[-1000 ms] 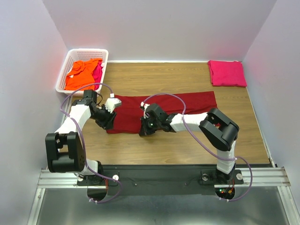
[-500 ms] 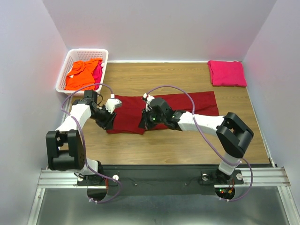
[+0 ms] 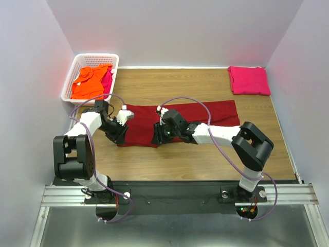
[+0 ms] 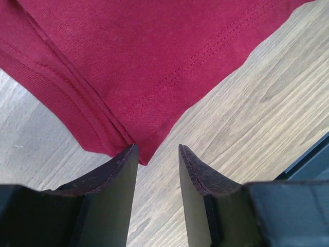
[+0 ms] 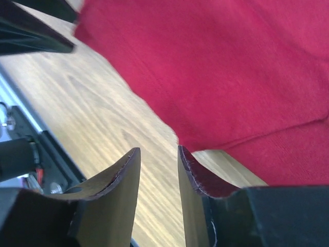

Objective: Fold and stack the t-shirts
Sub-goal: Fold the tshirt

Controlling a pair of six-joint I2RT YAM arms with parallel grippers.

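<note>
on the wood-grain counter, the left tool and right tool stand apart at the red shirt near hem, gripping nothing; beyond, a folded pink shirt and an orange shirt crumpled in a white lattice basket.

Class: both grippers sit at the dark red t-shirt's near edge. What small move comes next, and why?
Probably ease the left gripper forward and close it on the corner of the dark red t-shirt: its jaws stand open with that corner at their mouth, nothing gripped. The right gripper is open too.
</note>
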